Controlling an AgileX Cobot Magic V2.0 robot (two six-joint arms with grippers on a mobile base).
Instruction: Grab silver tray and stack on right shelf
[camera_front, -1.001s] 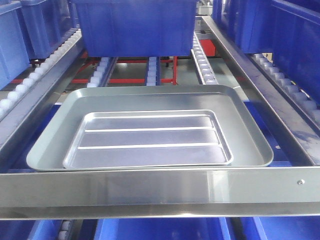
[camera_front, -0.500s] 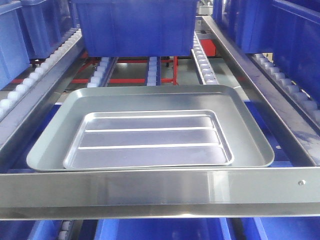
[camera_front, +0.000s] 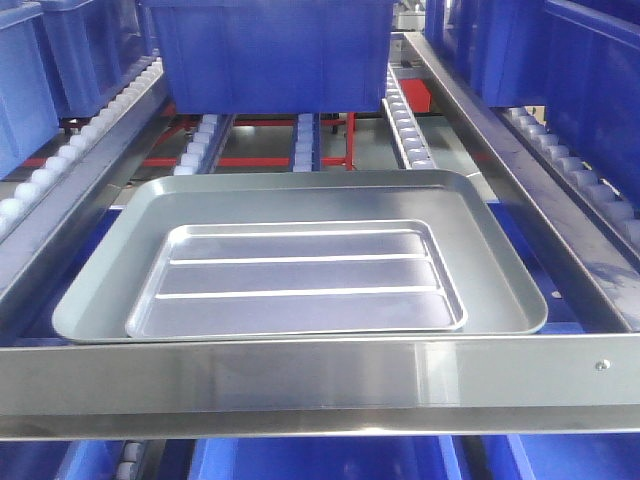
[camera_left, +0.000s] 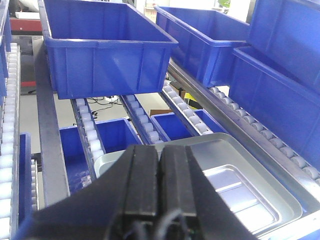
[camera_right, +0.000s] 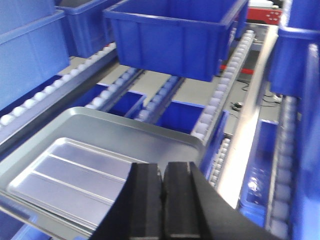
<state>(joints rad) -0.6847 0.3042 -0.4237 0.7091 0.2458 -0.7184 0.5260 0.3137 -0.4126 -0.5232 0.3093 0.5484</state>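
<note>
1. The silver tray (camera_front: 300, 278) lies flat inside a larger dull grey tray (camera_front: 490, 250), toward that tray's near edge, its two raised ribs running side to side.
2. Both trays sit on the shelf (camera_front: 320, 385), just behind its shiny front crossbar, on the rails of white rollers (camera_front: 405, 125).
3. The left gripper (camera_left: 159, 187) hangs above and to the left of the trays, pointing into the rack; its two black fingers (camera_left: 142, 185) are pressed together with nothing between them.
4. The right gripper (camera_right: 162, 200) hangs above the right side of the trays, also aimed into the rack; its fingers (camera_right: 178, 200) nearly meet, with only a thin slit between them, and hold nothing.
5. Neither gripper touches the silver tray; neither arm appears in the front view.
6. A blue bin (camera_front: 270, 50) stands on the rollers behind the trays, and further blue bins (camera_left: 200, 40) fill the neighbouring lanes.
</note>
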